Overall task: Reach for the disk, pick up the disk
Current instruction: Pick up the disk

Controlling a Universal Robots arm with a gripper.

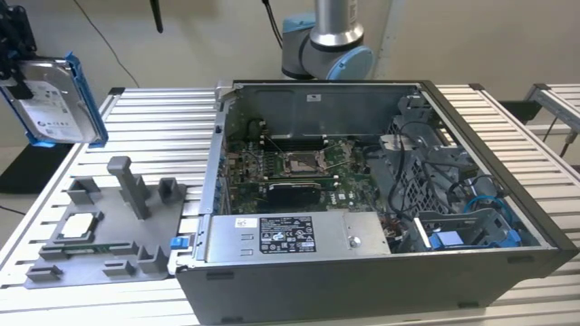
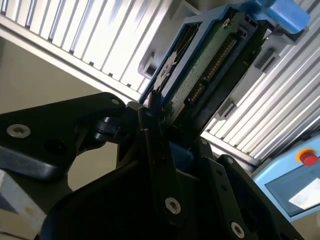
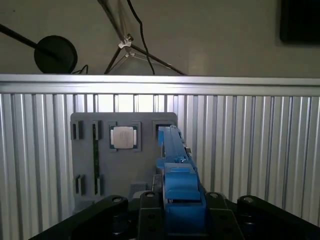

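Observation:
The disk (image 1: 56, 102), a silver-grey drive with a white label in a blue bracket, hangs upright in the air at the exterior view's far left, above the table's corner. My gripper (image 1: 18, 73) is shut on its upper end. In the second wrist view the disk (image 2: 210, 65) shows its green circuit-board side, and the black fingers (image 2: 150, 125) clamp its near end. The first wrist view looks along the disk (image 3: 176, 165) edge-on, with the gripper (image 3: 182, 212) closed around the blue bracket.
A grey fixture plate (image 1: 100, 272) with posts and a small square silver chip (image 1: 80, 224) lies below the disk. The open computer case (image 1: 507, 197) takes up the table's middle, the arm's base (image 1: 327, 51) behind it. A panel with a red button (image 2: 307, 157) sits off the table.

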